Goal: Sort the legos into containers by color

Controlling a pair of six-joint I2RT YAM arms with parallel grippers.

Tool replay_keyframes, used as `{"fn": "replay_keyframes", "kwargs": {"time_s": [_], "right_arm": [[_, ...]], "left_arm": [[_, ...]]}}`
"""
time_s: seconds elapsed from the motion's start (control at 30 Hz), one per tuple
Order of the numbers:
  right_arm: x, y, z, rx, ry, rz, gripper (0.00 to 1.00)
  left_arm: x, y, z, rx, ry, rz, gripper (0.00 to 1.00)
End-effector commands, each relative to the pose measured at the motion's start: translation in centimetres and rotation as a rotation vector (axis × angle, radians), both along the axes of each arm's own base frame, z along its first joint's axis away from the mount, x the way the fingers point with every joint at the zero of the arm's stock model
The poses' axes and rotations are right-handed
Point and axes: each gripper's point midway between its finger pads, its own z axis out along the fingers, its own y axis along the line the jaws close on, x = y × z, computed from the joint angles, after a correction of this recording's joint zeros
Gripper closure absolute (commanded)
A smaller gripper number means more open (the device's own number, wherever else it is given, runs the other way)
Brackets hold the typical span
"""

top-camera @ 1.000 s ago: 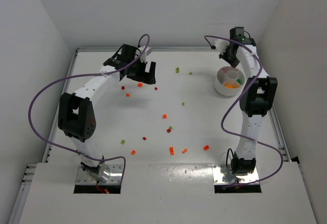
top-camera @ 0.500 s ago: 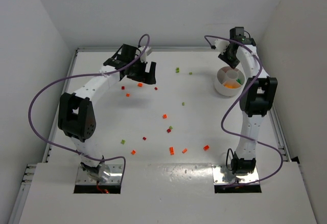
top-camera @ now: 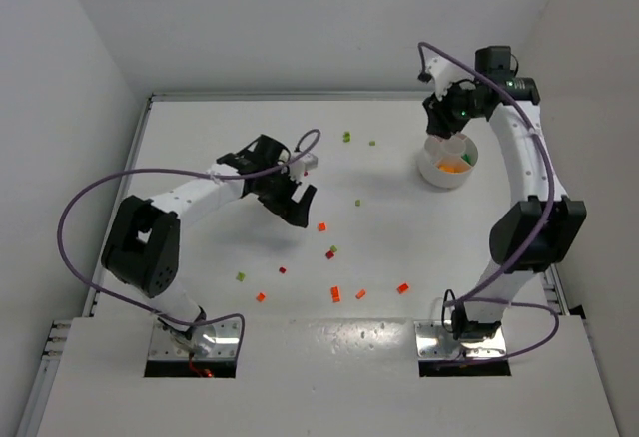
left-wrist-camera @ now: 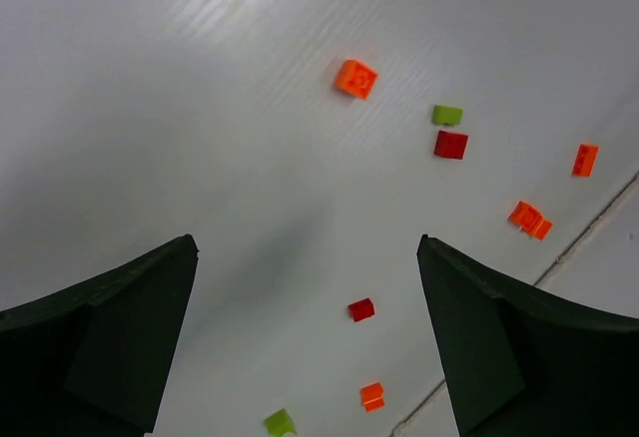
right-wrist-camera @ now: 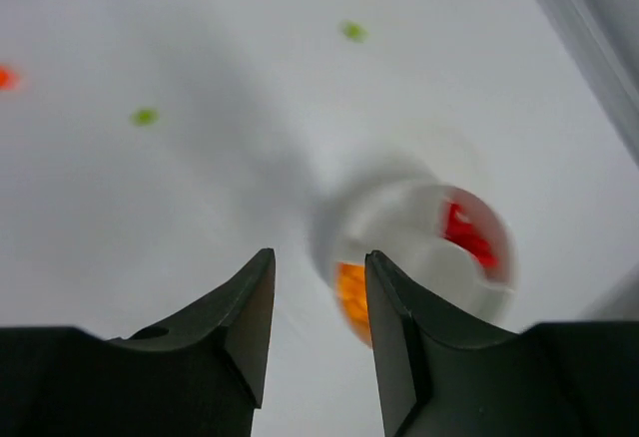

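White tabletop (top-camera: 419,237) carries the scattered legos (top-camera: 334,294), so we keep the left gripper (left-wrist-camera: 307,242) spread wide and centre it over one orange brick (left-wrist-camera: 356,78) before descending, while the right gripper (right-wrist-camera: 319,257), slightly parted and empty, hangs over the dish (top-camera: 439,178).

I see the dish (top-camera: 431,174) at the worktop's (top-camera: 399,227) far right, right claw (top-camera: 446,124) over it; legos (top-camera: 335,293) lie scattered mid-worktop by the left claw (top-camera: 292,208).
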Motion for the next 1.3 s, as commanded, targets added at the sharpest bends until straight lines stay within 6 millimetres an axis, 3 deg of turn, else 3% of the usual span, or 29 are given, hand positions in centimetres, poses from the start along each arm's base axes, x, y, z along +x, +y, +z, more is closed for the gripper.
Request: {"fn": "replay_keyframes", "kwargs": {"time_s": [0.0,0.03,0.07,0.13,0.17,0.23,0.27,0.3,0.47,0.57,0.7,0.87,1.07,1.27], "right_arm": [[-8.9,8.2,-4.0,0.228,0.233,0.361,0.58],[-10.7,10.6,-4.6,0.214,0.235,0.467,0.57],[-13.1,11.7,-6.2,0.202,0.273,0.531,0.57],[-15.3,15.1,-7.7,0.164,0.255,0.661,0.57],[-16.8,15.6,-9.5,0.131,0.276,0.701,0.55],[-16.9,17.7,-10.3,0.08,0.172,0.783,0.52],[-18.5,19.1,-12.1,0.027,0.174,0.851,0.5],[-18.8,19.8,-12.3,0.004,0.145,0.877,0.5],[-18.7,24.1,-15.6,-0.099,0.098,0.997,0.49],[-18.1,25.2,-16.6,-0.114,0.087,1.021,0.39],[-19.6,26.9,-17.7,-0.118,0.087,1.102,0.38],[-20.6,27.6,-19.0,-0.159,0.067,1.17,0.52],[-21.6,28.1,-20.2,-0.202,0.076,1.216,0.53],[-22.3,27.4,-21.7,-0.232,0.116,1.222,0.52]], "left_arm": [[2.2,2.3,3.9,-0.166,-0.051,0.069,0.01],[2.8,3.5,4.3,-0.21,-0.033,0.109,0.01],[3.2,4.2,4.4,-0.223,-0.023,0.142,0.01],[4.7,6.9,4.9,-0.239,-0.015,0.26,0.01],[5.5,7.8,5.0,-0.245,-0.009,0.304,0.01],[7.0,10.6,5.2,-0.261,-0.007,0.416,0.01],[7.6,11.5,5.3,-0.262,-0.013,0.439,0.01],[8.0,12.1,5.7,-0.272,-0.022,0.452,0.01],[8.3,15.5,5.7,-0.28,0.015,0.536,0.01],[8.4,16.3,5.5,-0.294,0.024,0.558,0.01],[7.9,16.4,5.3,-0.304,0.033,0.551,0.01],[7.8,16.1,4.8,-0.318,0.058,0.544,0.01],[7.8,15.7,4.0,-0.337,0.091,0.524,0.01],[7.6,15.6,3.7,-0.34,0.106,0.516,0.01]]}}
